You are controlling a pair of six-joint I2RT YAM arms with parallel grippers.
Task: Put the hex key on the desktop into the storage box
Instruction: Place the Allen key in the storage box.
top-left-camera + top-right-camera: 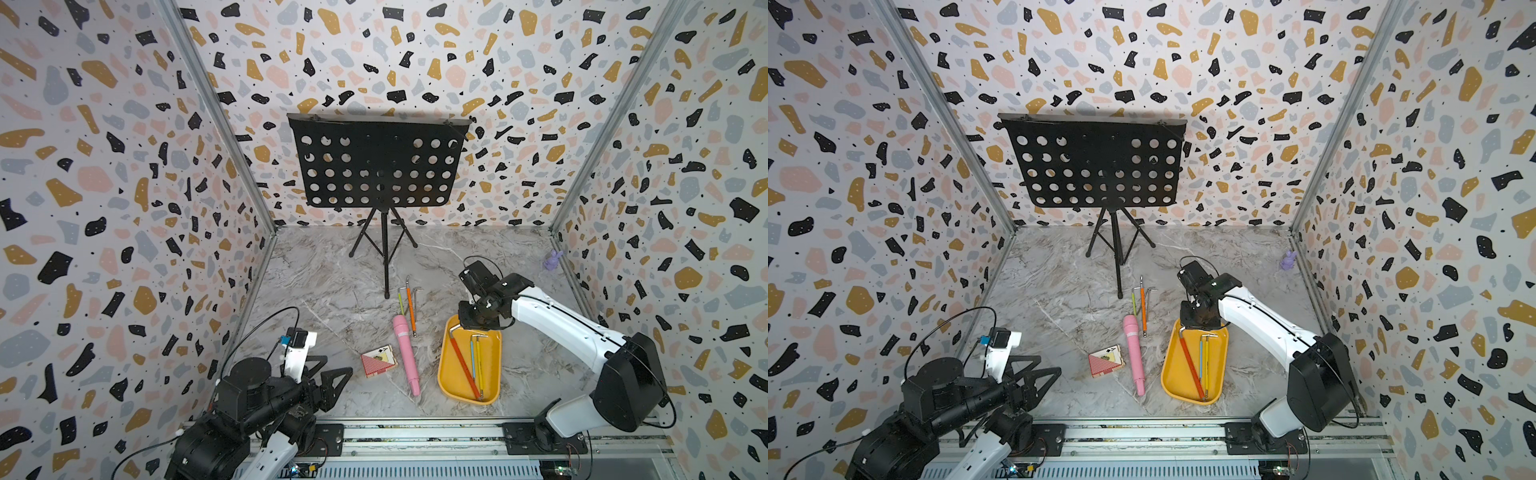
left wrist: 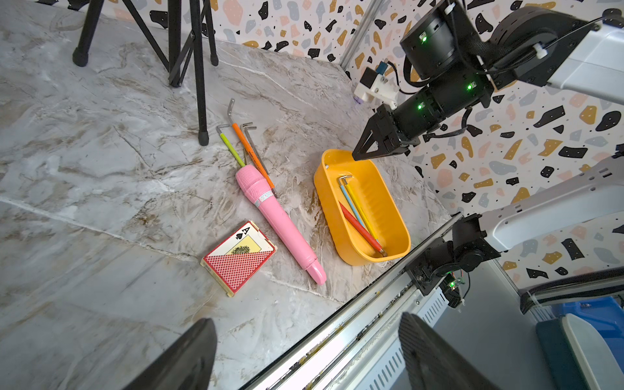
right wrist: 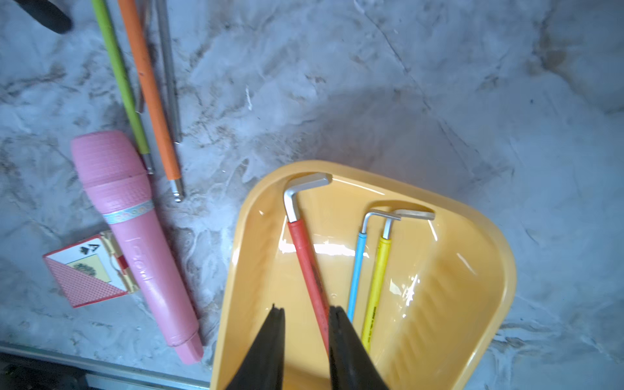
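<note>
**Q:** What does the scene show, biggest things first?

**A:** A grey marble desktop (image 1: 332, 282) inside speckled walls. A black perforated music stand (image 1: 376, 162) is at the back. A robot arm stands at each near corner.

**Q:** What are the arms doing?

**A:** The right gripper (image 3: 306, 308) hangs over the far end of the storage box (image 1: 492, 361), a shallow yellow-orange tray towards the right of the desktop. Its jaws are slightly parted and pinch nothing. The left gripper (image 2: 307, 320) is parked low at the near left corner with its jaws spread wide and empty.

**Q:** What lies beside the tray?

**A:** A pink toy microphone (image 1: 405, 353) lies just beside the tray. A red playing-card box (image 1: 378, 360) lies on the microphone's other side.

**Q:** Where are the hex keys?

**A:** Three lie in the tray. The red hex key (image 3: 305, 256) runs slantwise, its bent steel end against the rim. The blue hex key (image 3: 356, 270) and yellow hex key (image 3: 376, 280) lie side by side next to it.

**Q:** So is the job finished?

**A:** It looks about half done. Beyond the microphone's head, a green hex key (image 2: 232, 150), an orange hex key (image 2: 248, 148) and a bare steel hex key (image 3: 169, 67) lie close together on the desktop. There may be a second thin steel one, but I cannot tell. I think those still need moving.
</note>
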